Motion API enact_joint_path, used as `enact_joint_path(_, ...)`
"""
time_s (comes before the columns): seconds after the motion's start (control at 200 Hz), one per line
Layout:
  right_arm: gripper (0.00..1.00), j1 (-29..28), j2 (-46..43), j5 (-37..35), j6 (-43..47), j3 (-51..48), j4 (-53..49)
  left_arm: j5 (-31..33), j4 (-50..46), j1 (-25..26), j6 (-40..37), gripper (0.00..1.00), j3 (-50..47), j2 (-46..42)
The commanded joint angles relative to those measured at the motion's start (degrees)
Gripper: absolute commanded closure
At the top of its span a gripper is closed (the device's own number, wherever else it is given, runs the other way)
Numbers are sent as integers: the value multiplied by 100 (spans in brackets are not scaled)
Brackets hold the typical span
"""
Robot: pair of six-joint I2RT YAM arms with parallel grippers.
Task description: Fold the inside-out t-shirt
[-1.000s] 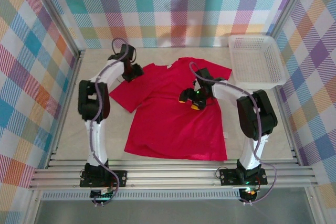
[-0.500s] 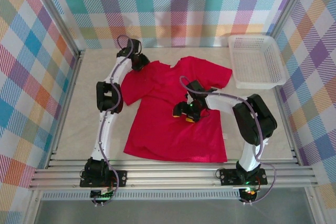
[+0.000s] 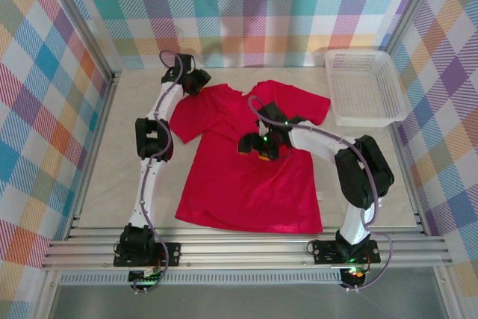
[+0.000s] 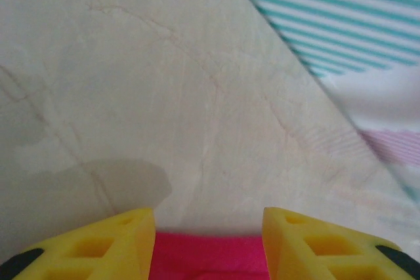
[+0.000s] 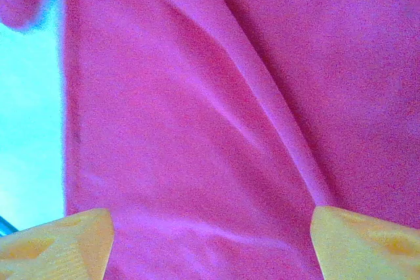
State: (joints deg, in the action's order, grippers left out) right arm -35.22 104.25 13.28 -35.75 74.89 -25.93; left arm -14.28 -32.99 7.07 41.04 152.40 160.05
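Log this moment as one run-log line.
t-shirt: spread, unfolded | left gripper: far left shoulder edge, fabric between fingers, grip unclear | right gripper: open over chest | basket: far right

Your left arm and right arm are a matched pair: white tubular links run between chunky black joint housings, and each stands on a black base. A pale lilac-grey cable loops loosely along each arm. A small green light glows on your right gripper, and another under the right base. Seen close, your fingers are bright yellow plastic wedges with moulded triangular pockets and black outer corners.
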Motion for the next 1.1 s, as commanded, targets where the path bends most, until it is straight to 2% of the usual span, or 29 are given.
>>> enact_joint_path(0.0, 21, 117, 506, -491, 518, 1153, -112, 317, -1264, 92, -890, 52, -344, -1423)
enact_joint_path(0.055, 21, 217, 878, -493, 539, 1699, -109, 585, -1493, 196, -1185, 53, -1214, -2117)
enact_joint_path(0.1, 21, 305, 1228, -442, 465, 2157, -169, 813, -1354, 284, -1283, 53, -2442, -2813)
enact_joint_path(0.25, 21, 468, 2524, 344, 435, 3702, -257, 937, -210, 422, -1021, 56, -5986, -4983)
enact_joint_path(0.35, 22, 464, 3288, 904, 452, 4667, -381, 796, 344, 570, -920, 57, -7575, -5977)
enact_joint_path(0.435, 23, 464, 3790, 1136, 365, 5268, -452, 563, 760, 788, -918, 57, -8538, -6548)
enact_joint_path(0.62, 23, 464, 4259, 1310, -10, 5488, -136, 173, 1392, 1281, -654, 58, -9606, -6965)
enact_joint_path(0.825, 25, 461, 4838, 1217, -290, 5779, -147, -385, 2203, 1577, -70, 61, -9957, -6179)
enact_joint_path(0.93, 25, 470, 5158, 1029, -377, 6111, -172, -376, 1862, 1574, 18, 65, -10054, -5864)
enact_joint_path(1.095, 25, 514, 5751, 885, -489, 6929, -372, -83, 1345, 1578, 130, 65, -10674, -6349)
